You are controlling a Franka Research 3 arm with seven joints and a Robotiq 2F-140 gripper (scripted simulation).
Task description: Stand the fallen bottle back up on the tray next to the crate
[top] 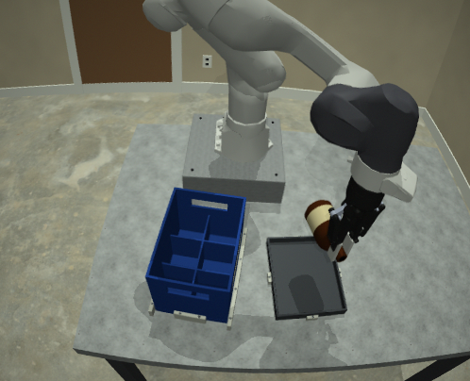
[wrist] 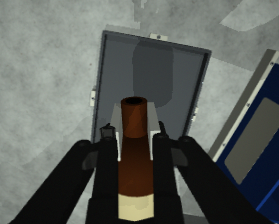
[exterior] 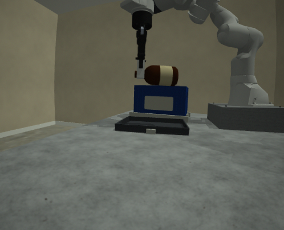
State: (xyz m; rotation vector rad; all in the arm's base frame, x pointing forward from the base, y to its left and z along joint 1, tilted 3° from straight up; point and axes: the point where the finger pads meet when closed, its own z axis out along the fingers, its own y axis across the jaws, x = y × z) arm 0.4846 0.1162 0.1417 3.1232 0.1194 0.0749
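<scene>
My gripper (top: 341, 245) is shut on the neck of a brown bottle (top: 322, 223) with a cream label. It holds the bottle lying nearly level in the air, well above the dark grey tray (top: 306, 278). From the side view the bottle (exterior: 159, 75) hangs level from the gripper (exterior: 140, 72), higher than the crate top. In the wrist view the fingers clamp the bottle's neck (wrist: 135, 150), with its open mouth pointing out over the tray (wrist: 149, 82). The tray holds nothing; only the bottle's shadow lies on it.
A blue crate (top: 198, 252) with several compartments stands loose to the left of the tray, on pale runners. The arm's grey base block (top: 233, 160) sits behind the crate. The table edge runs close in front of the crate and tray.
</scene>
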